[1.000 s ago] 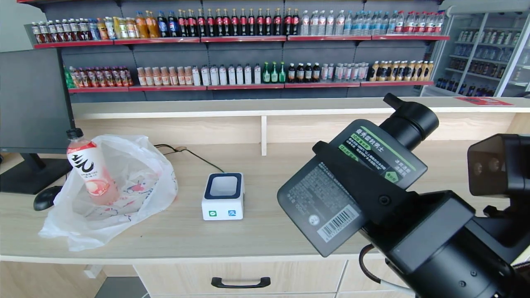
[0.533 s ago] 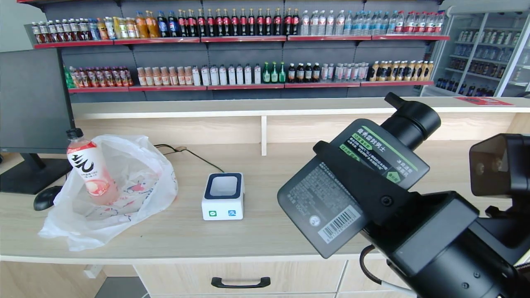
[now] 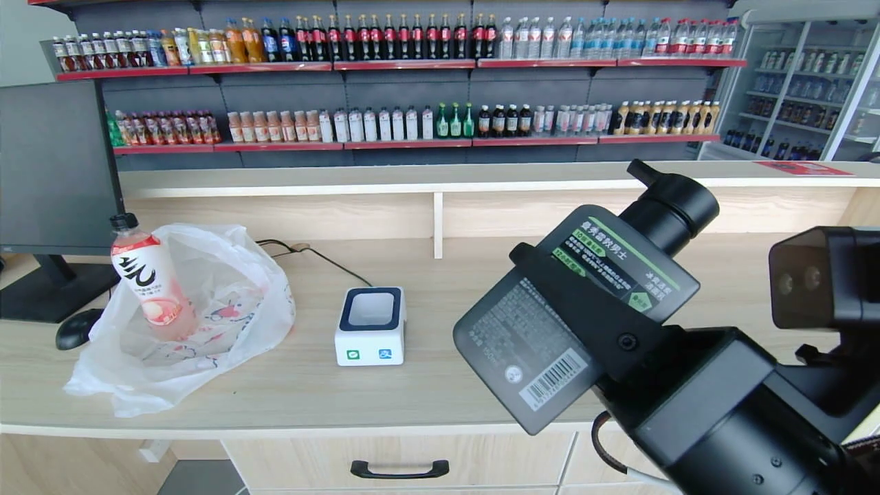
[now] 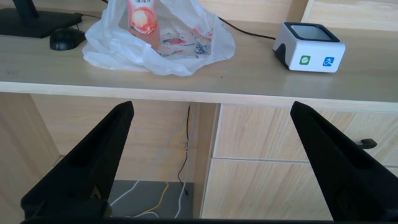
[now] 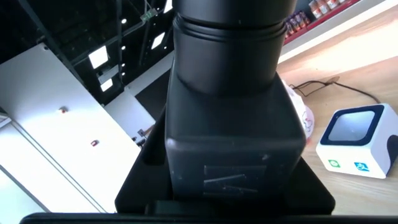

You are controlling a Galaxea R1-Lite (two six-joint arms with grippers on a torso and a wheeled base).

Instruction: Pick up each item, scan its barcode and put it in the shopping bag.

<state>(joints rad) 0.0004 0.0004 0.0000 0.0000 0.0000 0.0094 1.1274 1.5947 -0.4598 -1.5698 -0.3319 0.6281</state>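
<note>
A black pump bottle (image 3: 543, 330) hangs tilted over the right side of the wooden counter (image 3: 412, 392), barcode label facing up and toward me. My right gripper (image 3: 584, 302) is shut on it across the middle; close up, the bottle (image 5: 233, 130) hides part of the fingers. The white scanner (image 3: 371, 325) sits mid-counter, left of the bottle, also seen as scanner (image 4: 309, 46) and scanner (image 5: 357, 140). A white plastic shopping bag (image 3: 227, 316) lies at the left with a pink drink bottle (image 3: 151, 282) standing in it. My left gripper (image 4: 211, 162) is open below the counter edge, in front of the drawers.
A monitor (image 3: 48, 172) and a mouse (image 3: 75, 328) stand at the counter's far left. A cable (image 3: 323, 261) runs behind the scanner. A raised back ledge (image 3: 440, 180) borders the counter, with drink shelves beyond. A drawer handle (image 3: 399, 469) is below.
My right gripper has carried the black bottle slightly to the left, toward the scanner. The bag, the drink bottle and the scanner have not moved.
</note>
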